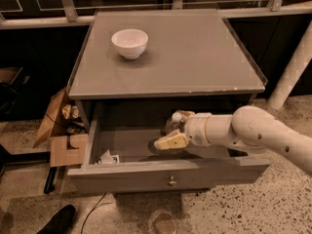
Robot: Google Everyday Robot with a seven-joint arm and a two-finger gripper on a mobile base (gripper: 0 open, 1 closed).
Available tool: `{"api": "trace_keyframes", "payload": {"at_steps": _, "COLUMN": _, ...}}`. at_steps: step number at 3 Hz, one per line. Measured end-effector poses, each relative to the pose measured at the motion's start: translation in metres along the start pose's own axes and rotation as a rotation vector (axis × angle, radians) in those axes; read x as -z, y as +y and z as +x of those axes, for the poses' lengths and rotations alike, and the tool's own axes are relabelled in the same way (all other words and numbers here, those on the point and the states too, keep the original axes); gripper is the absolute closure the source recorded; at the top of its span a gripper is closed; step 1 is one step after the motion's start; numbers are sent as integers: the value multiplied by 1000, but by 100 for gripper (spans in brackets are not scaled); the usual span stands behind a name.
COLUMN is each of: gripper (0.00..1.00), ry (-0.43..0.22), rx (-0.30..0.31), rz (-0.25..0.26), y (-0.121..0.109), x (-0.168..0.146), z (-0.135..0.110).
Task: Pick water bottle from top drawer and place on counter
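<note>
The top drawer (126, 177) is pulled open below the counter (195, 57). The water bottle (173, 123) stands upright inside the drawer, right of its middle, with its white cap showing. My gripper (178, 128) reaches into the drawer from the right. It is open, with one cream finger (169, 141) in front of the bottle and the other behind it near the cap. The bottle's lower half is hidden by the gripper. The bottle rests on the drawer floor.
A white bowl (129, 43) sits on the counter's back left. Crumpled paper (107, 157) lies in the drawer's front left corner. A cardboard box (61, 133) stands on the floor left of the cabinet. A white pipe (292, 72) rises at the right. A shoe (57, 221) is at the bottom left.
</note>
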State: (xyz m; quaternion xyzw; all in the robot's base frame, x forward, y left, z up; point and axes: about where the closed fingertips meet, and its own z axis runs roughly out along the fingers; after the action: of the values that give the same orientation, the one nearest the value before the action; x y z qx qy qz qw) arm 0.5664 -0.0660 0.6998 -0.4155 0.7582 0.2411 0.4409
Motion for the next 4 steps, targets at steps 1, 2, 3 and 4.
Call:
{"api": "trace_keyframes", "payload": {"at_steps": 1, "gripper": 42, "ry": -2, "rx": 2, "rz": -3, "y": 1, "x": -1, "z": -1}}
{"api": "trace_keyframes", "payload": {"at_steps": 2, "gripper": 66, "ry": -2, "rx": 2, "rz": -3, "y": 1, "x": -1, "z": -1}}
{"api": "trace_keyframes", "payload": {"at_steps": 3, "gripper": 89, "ry": -2, "rx": 3, "rz": -3, "y": 1, "x": -1, "z": -1}}
{"api": "trace_keyframes", "payload": {"at_steps": 4, "gripper": 100, "ry": -5, "rx": -8, "rz": -12, "y": 3, "x": 10, "z": -10}}
